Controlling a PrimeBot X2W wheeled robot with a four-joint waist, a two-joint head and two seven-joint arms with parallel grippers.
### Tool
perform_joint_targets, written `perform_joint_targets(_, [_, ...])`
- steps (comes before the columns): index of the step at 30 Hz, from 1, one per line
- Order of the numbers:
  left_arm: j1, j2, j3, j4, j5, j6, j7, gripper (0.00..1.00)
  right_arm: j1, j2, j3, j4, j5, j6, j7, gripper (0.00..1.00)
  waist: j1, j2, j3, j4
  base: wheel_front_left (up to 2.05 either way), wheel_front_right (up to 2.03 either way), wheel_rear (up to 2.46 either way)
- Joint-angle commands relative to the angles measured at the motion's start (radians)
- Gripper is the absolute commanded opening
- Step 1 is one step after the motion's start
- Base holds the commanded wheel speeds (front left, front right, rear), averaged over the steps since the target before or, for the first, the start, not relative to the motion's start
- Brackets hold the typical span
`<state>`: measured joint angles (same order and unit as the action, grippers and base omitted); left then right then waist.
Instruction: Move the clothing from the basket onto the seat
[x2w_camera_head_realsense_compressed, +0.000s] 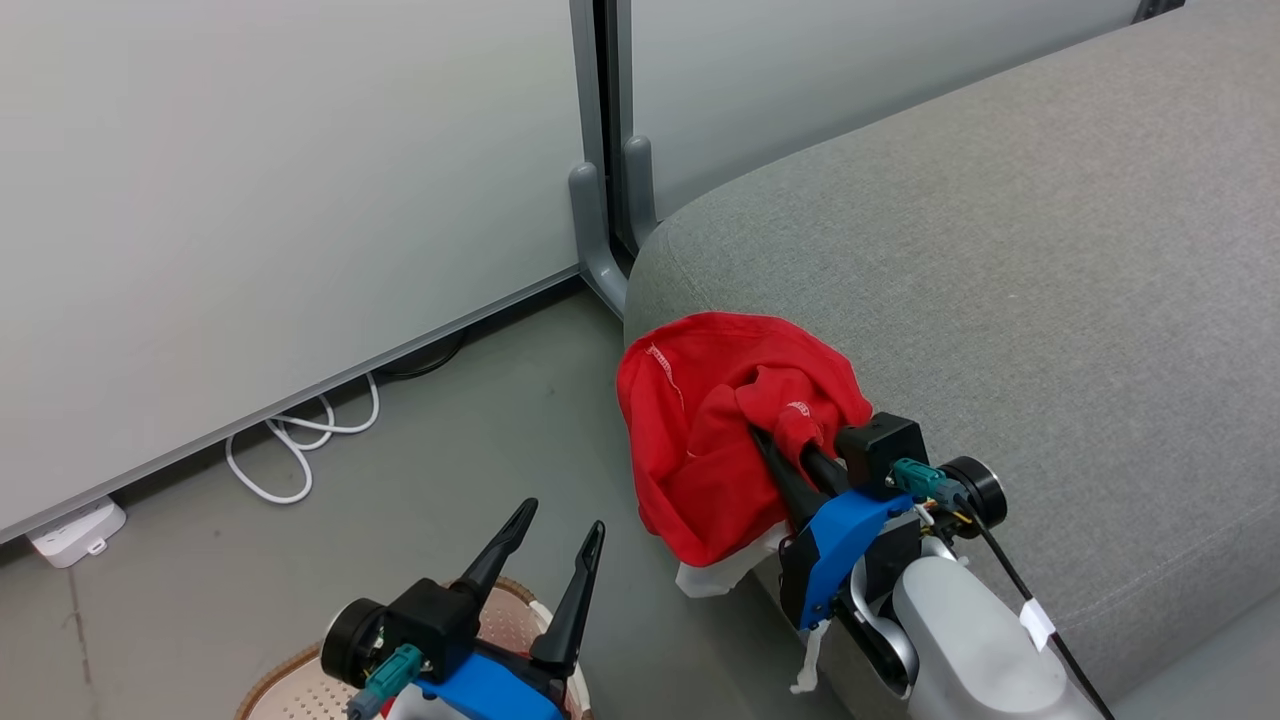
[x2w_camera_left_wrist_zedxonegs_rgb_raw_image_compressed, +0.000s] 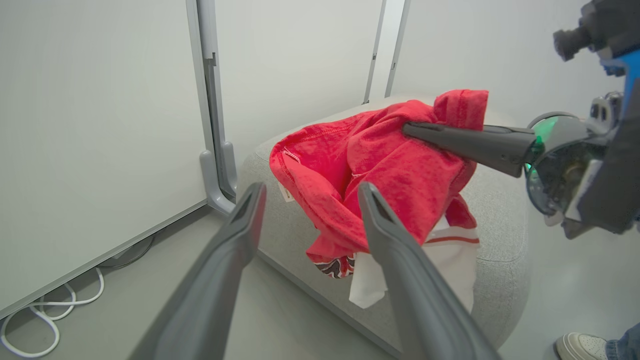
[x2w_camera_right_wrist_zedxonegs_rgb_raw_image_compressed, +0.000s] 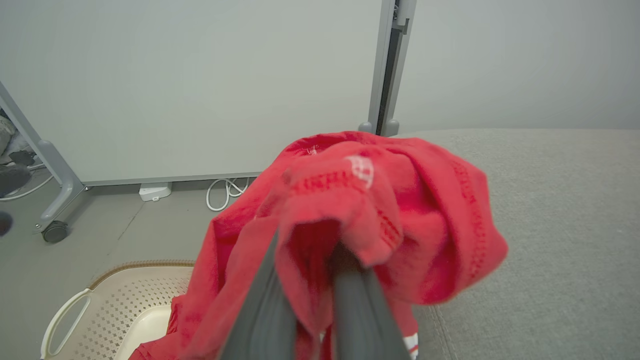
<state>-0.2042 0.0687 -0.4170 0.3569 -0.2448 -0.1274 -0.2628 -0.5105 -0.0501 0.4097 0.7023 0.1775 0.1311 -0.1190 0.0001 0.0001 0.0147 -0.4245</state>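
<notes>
Left gripper (x2w_camera_head_realsense_compressed: 562, 515), long dark fingers spread wide and empty, hung over the oval cream perforated plastic basket (x2w_camera_head_realsense_compressed: 300, 690) with its brown woven-look rim. Right gripper (x2w_camera_head_realsense_compressed: 785, 450) next, fingers pinched together on a bunched fold of bright red soft knit clothing (x2w_camera_head_realsense_compressed: 700, 440), white striped part (x2w_camera_head_realsense_compressed: 725, 575) dangling below. Bundle hung at the rounded left corner of the big grey woven-fabric sofa seat (x2w_camera_head_realsense_compressed: 1000, 300); whether it rested on top was unclear. Judged light, limp, grippy, not fragile. It drapes and trails, so best grabbed at a thick gathered fold, not a hem. Beyond: grey floor (x2w_camera_head_realsense_compressed: 500, 420), looped white cable (x2w_camera_head_realsense_compressed: 300, 450), smooth pale wall panels (x2w_camera_head_realsense_compressed: 250, 200), grey metal post (x2w_camera_head_realsense_compressed: 595, 200).
</notes>
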Motion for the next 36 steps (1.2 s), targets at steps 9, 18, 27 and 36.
perform_joint_targets(9, [-0.014,0.008,-0.010,0.006,0.006,-0.004,-0.003,1.00,-0.028,-0.001,-0.044,0.008,-0.001,-0.001,-0.007,0.00,-0.0001,-0.0001,0.013,0.012,0.00,0.00,0.00])
perform_joint_targets(18, [-0.058,0.020,-0.002,-0.020,0.016,-0.004,-0.003,1.00,-0.197,-0.013,-0.236,0.003,-0.116,-0.001,0.017,0.00,-0.0001,-0.0001,0.112,0.044,0.00,0.00,0.00])
perform_joint_targets(27, [-0.229,0.068,-0.067,-0.048,0.045,-0.004,-0.003,1.00,-0.442,-0.180,-0.571,-0.062,-0.204,-0.001,0.106,0.00,-0.0001,-0.0001,0.359,0.124,0.00,0.00,0.00])
perform_joint_targets(36, [-0.425,0.127,-0.137,-0.094,0.068,-0.004,-0.003,1.00,-0.518,-0.319,-0.834,-0.095,-0.225,-0.001,0.114,0.00,-0.0001,-0.0001,0.631,0.190,0.00,0.00,0.00])
